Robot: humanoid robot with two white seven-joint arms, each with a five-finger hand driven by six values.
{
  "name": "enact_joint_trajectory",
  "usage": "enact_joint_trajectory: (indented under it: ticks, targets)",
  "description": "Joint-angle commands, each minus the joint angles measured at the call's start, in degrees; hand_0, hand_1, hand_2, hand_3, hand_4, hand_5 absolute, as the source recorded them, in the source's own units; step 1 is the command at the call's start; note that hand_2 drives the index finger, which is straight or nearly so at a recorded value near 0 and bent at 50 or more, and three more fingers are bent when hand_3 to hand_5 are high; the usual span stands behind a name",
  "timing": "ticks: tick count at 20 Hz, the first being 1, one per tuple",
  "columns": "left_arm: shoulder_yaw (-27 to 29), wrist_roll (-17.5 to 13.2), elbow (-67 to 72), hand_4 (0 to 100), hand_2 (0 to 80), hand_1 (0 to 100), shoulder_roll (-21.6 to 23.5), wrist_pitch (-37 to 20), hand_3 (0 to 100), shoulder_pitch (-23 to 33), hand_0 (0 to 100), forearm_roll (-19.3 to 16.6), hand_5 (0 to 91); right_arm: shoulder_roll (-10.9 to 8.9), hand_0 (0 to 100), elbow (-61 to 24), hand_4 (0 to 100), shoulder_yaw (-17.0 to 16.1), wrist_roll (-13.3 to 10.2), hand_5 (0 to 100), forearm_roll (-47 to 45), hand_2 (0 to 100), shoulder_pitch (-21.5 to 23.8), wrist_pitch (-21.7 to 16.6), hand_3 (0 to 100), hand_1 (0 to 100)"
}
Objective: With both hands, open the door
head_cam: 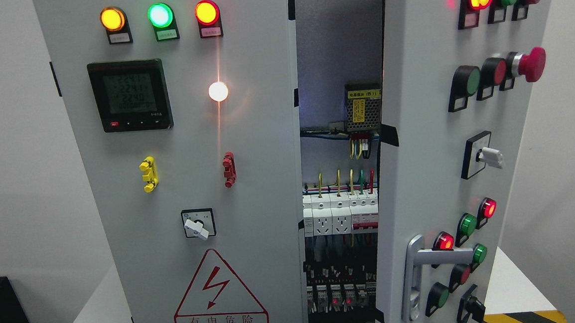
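Note:
A grey electrical cabinet fills the head view. Its right door (426, 138) stands swung partly outward, with a silver lever handle (416, 273) near its lower left edge. The left door (246, 134) sits flat and closed. Through the gap between the doors I see the inside (342, 203): breakers, sockets, coloured wires and a small power supply. Neither of my hands nor either arm shows anywhere in the picture.
The left door carries three lit lamps (159, 15), a digital meter (130, 95), a rotary switch (198, 224) and a red warning triangle (219, 295). The right door bears pushbuttons and a red mushroom stop button (531, 64). The cabinet stands on a white table (97, 313) with hazard striping.

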Motion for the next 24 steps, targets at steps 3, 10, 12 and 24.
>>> enact_joint_trajectory:
  ticks: [3, 10, 12, 24]
  targets:
    - [0.0, 0.0, -0.1, 0, 0.0, 0, 0.0, 0.0, 0, 0.1, 0, 0.0, 0.0, 0.00, 0, 0.0, 0, 0.0, 0.0, 0, 0.0, 0, 0.0, 0.0, 0, 0]
    - [0.0, 0.0, -0.1, 0, 0.0, 0, 0.0, -0.1, 0, 0.0, 0, -0.1, 0.0, 0.00, 0, 0.0, 0, 0.0, 0.0, 0, 0.0, 0, 0.0, 0.0, 0, 0]
    - [-0.1, 0.0, -0.5, 0, 0.0, 0, 0.1, -0.1, 0, 0.1, 0, 0.0, 0.0, 0.00, 0, 0.0, 0, 0.0, 0.0, 0, 0.0, 0, 0.0, 0.1, 0, 0]
    - [-11.1, 0.0, -30.2, 0, 0.0, 0, 4.4, -0.7, 0, 10.8, 0, 0.2, 0.0, 0.00, 0, 0.0, 0, 0.0, 0.0, 0, 0.0, 0, 0.0, 0.0, 0, 0]
